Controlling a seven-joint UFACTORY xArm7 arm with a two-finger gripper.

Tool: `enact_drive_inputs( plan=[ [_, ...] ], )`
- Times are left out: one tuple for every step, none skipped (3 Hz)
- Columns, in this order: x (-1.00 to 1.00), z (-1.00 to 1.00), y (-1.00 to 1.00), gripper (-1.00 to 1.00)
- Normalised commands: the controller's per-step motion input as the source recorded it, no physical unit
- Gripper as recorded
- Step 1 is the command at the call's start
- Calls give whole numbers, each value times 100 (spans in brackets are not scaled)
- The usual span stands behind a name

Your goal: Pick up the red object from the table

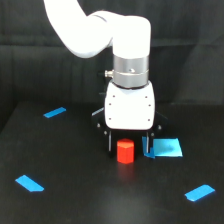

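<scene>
The claw (pixel 129 146) is spread wide, released, its fingers on both sides of the red object (pixel 125 152), which stands on the black worktop (pixel 75 170). The block looks light and stiff; take its flat sides. One block, four blue tape pieces (pixel 166 147).

A single exterior camera looks from in front of and somewhat above the matte black tabletop (pixel 60 200), facing the black curtain backdrop (pixel 30 65) at the far side. It sits fairly near, so the white arm (pixel 100 30) runs out of the top edge and the tabletop fills the lower half.
</scene>
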Motion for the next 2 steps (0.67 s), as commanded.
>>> enact_drive_inputs(
  plan=[
    [-11, -4, -8, 29],
    [10, -4, -5, 33]
  ],
)
